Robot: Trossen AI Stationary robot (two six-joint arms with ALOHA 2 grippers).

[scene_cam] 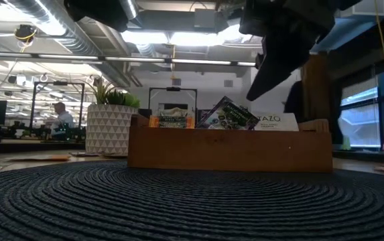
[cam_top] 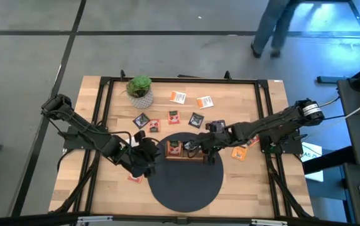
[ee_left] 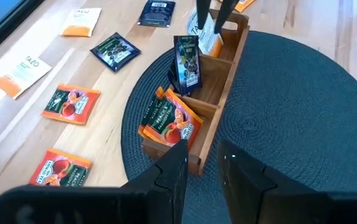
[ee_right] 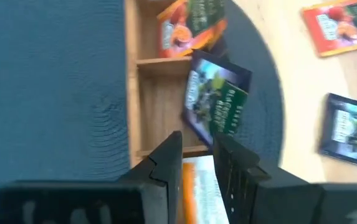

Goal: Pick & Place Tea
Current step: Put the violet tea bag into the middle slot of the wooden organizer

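Note:
The brown three-part tray [cam_top: 186, 157] sits on a dark round mat [cam_top: 186, 185]. One end part holds orange packets [ee_left: 169, 121]. A black-green packet [ee_left: 187, 62] leans upright in the middle part. A white-orange packet [ee_right: 200, 186] stands in the other end part. My right gripper [ee_right: 197, 146] is open just above that white-orange packet [scene_cam: 275, 122], with its fingertips clear of the packet's top edge. My left gripper [ee_left: 203, 158] is open and holds nothing. It hovers over the mat by the tray's left end [cam_top: 147, 156]. Several loose packets [cam_top: 174, 117] lie flat on the table.
A small potted plant [cam_top: 140, 91] stands near the far edge. Loose packets lie beyond the tray [cam_top: 196, 119], to its right [cam_top: 238, 152] and near the mat's left rim [cam_top: 135, 177]. A person walks past beyond the table [cam_top: 274, 31]. The mat's near half is bare.

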